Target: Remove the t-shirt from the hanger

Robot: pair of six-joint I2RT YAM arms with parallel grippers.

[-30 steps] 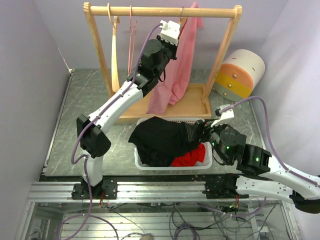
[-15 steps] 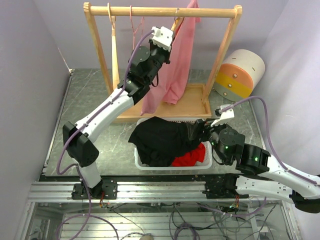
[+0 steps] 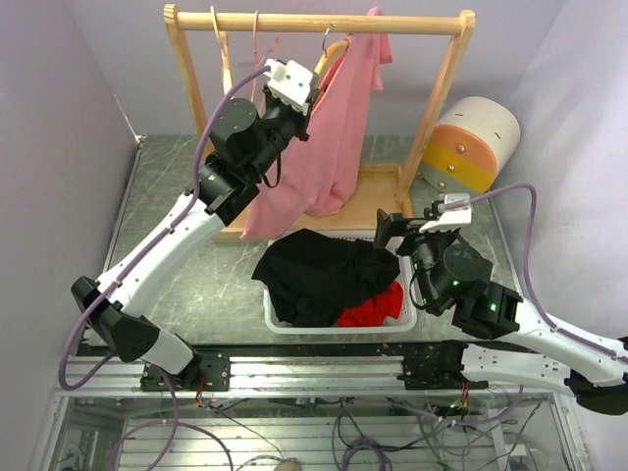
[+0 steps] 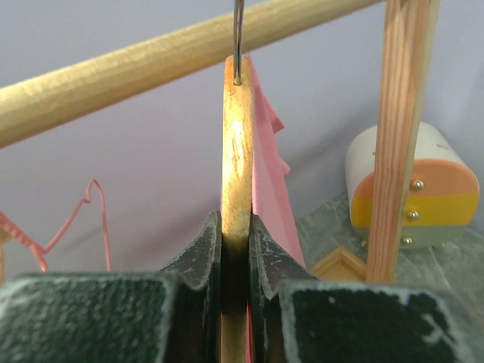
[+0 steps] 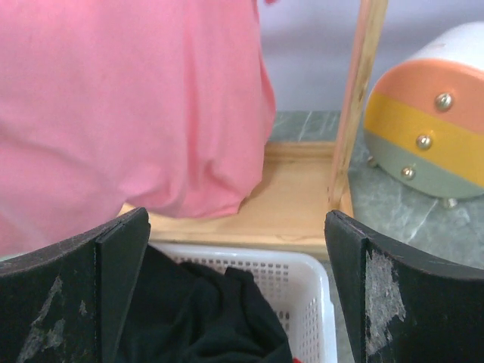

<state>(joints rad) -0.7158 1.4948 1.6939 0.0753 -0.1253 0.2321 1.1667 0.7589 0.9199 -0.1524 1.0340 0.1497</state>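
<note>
The hanger is made of smooth wood with a slight sheen; its hook is formed of metal. The rail is made of matt, grained wood. The t-shirt is cut from matt pink cloth. The basket is moulded in white perforated plastic. The fingers are finished in a rough black grain.

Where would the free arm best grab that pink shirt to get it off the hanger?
Probably its loose lower hem, from the front: the pink t-shirt hangs free there, facing the open right gripper, while the left gripper pinches the wooden hanger up top.
</note>
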